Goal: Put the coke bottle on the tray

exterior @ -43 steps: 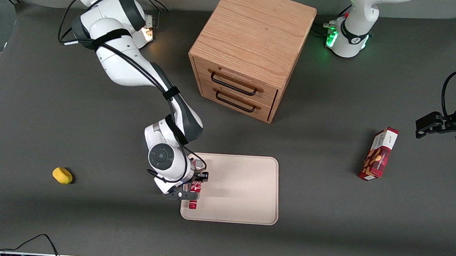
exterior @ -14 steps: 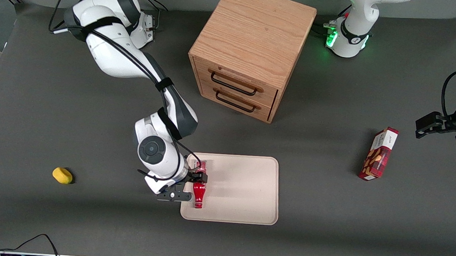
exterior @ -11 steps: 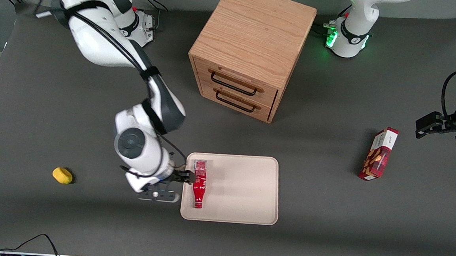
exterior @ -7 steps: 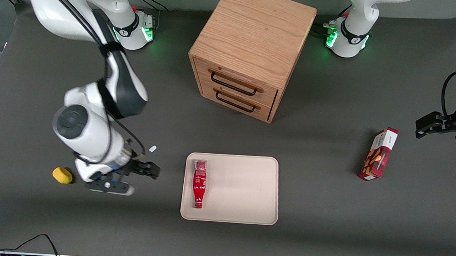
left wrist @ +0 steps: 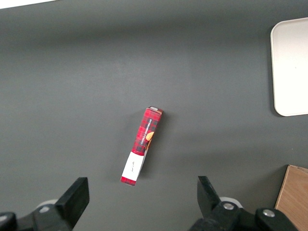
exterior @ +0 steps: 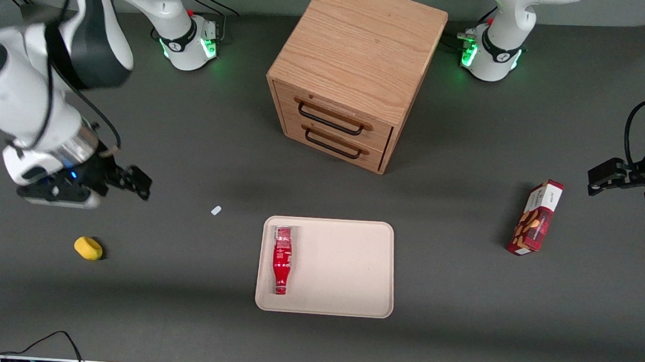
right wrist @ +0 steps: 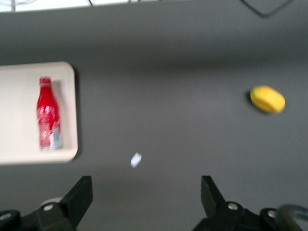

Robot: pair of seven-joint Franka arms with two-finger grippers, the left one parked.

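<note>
The coke bottle (exterior: pixel 281 258) lies on its side on the beige tray (exterior: pixel 345 272), near the tray's edge toward the working arm, neck pointing toward the front camera. It also shows in the right wrist view (right wrist: pixel 48 120) on the tray (right wrist: pixel 19 115). My right gripper (exterior: pixel 123 183) is open and empty, high above the table toward the working arm's end, well away from the tray. In the right wrist view the gripper (right wrist: pixel 146 199) has its fingers wide apart over bare table.
A wooden two-drawer cabinet (exterior: pixel 357 71) stands farther from the front camera than the tray. A yellow object (exterior: pixel 88 248) lies toward the working arm's end. A small white scrap (exterior: pixel 216 210) lies beside the tray. A red snack box (exterior: pixel 536 218) lies toward the parked arm's end.
My gripper let go of the bottle on the tray, then rose and swung away toward the working arm's end. The bottle stays lying on the tray.
</note>
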